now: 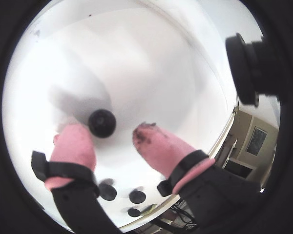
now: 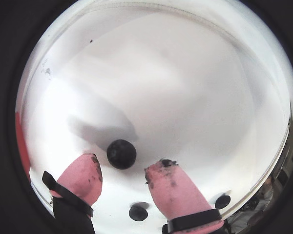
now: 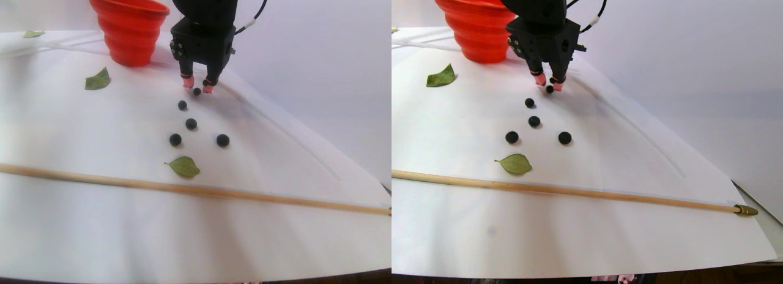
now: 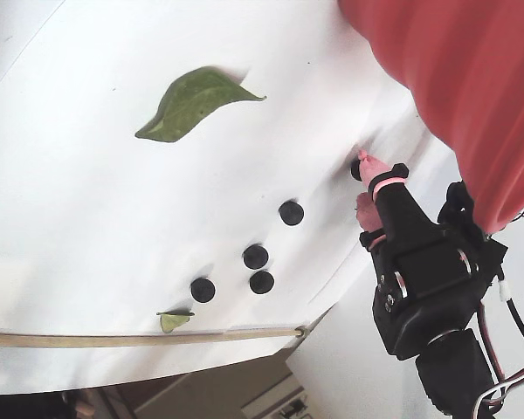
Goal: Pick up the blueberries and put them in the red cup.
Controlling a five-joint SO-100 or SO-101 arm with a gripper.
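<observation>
One blueberry lies on the white sheet just beyond my pink fingertips, closer to the left one in a wrist view. It also shows as a dark ball in the other wrist view. My gripper is open, its tips low over the sheet on either side of this berry. In the fixed view the gripper half hides that berry. Several more blueberries lie in front of the fingers. The red cup stands upright close behind the arm.
Two green leaves lie on the sheet, the larger one out in the open. A wooden stick runs along the sheet's near side. The sheet's edge is close on the right.
</observation>
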